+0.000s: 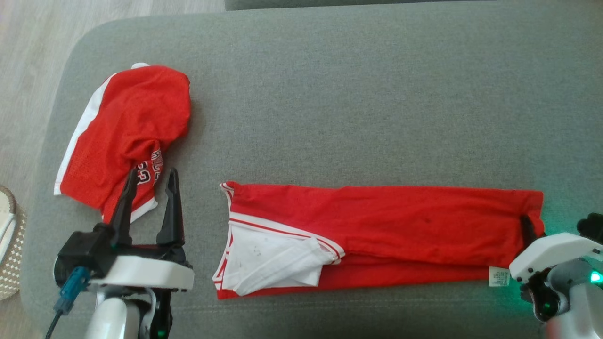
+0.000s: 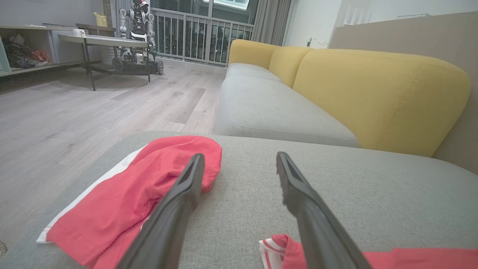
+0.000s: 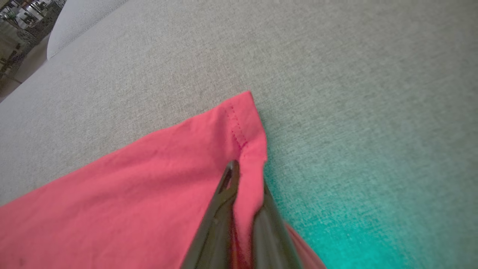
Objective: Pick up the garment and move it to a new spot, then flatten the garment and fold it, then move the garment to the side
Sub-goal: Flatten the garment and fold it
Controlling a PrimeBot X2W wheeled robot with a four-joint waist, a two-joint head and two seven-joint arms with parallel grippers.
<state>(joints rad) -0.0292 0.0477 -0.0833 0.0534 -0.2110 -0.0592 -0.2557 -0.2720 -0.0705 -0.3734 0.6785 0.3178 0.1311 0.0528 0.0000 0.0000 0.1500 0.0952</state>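
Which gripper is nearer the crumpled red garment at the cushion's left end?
Left. The left gripper hovers at the near edge of the crumpled garment, jaws open. The right gripper is at the opposite end, jaws shut on a corner of the long folded garment.

Garment [image 3: 130, 194] corner, seemingly in end effector [image 3: 246, 181]

White lettering [image 1: 153, 169] sits on a fold of the crumpled red garment [image 1: 127, 122], too bunched to read; the small white tag [image 1: 499, 276] on the folded red garment [image 1: 400, 216] has print too tiny to read
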